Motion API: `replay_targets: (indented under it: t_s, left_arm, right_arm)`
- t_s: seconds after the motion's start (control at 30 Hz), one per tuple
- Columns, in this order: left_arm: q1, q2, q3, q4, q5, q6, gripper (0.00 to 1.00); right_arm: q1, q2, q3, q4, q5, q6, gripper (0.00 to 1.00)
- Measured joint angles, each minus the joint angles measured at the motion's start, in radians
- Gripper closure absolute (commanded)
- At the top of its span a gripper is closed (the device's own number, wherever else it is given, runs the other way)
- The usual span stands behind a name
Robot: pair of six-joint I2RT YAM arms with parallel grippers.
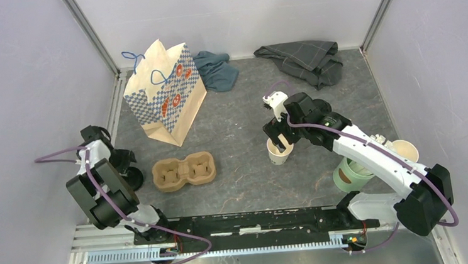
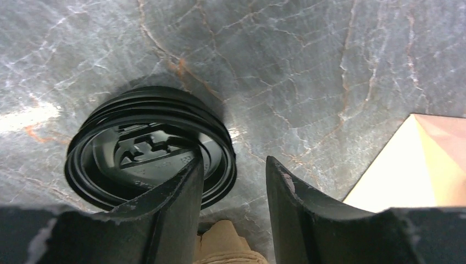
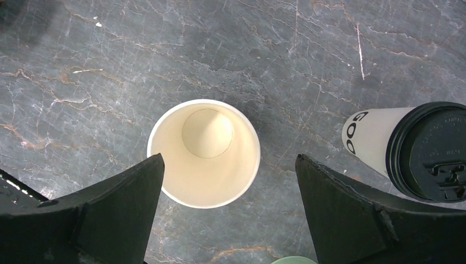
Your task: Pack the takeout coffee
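Left wrist: left fingers point(image 2: 165, 212) half-narrow astride black lid stack point(image 2: 110, 135) — might pinch several; right fingers point(image 3: 107, 217) wide round lidless cup point(image 3: 203, 153).

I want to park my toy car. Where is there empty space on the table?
The table is bare in the middle, between the cup carrier and the lidless white cup, and at the back between the blue cloth and the grey cloth. The right side by the mint-green cup is crowded.
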Motion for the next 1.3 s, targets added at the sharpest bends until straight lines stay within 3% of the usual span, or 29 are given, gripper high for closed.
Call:
replay_targets:
  t_s: [0.3, 0.67, 0.8, 1.3]
  left_arm:
    - [0.017, -0.002, -0.018, 0.047, 0.042, 0.030, 0.66]
    - [0.028, -0.033, -0.030, 0.046, 0.047, 0.041, 0.74]
    - [0.028, -0.035, -0.030, 0.046, 0.050, 0.041, 0.90]
    - [0.031, -0.054, -0.013, 0.013, 0.051, 0.046, 0.98]
  right_arm:
    - [0.000, 0.007, 0.000, 0.006, -0.020, 0.000, 0.05]
    - [0.000, 0.007, -0.001, 0.006, -0.027, -0.002, 0.06]
    - [0.000, 0.007, -0.001, 0.006, -0.027, -0.003, 0.06]
    - [0.007, 0.007, -0.001, 0.006, -0.027, -0.011, 0.06]
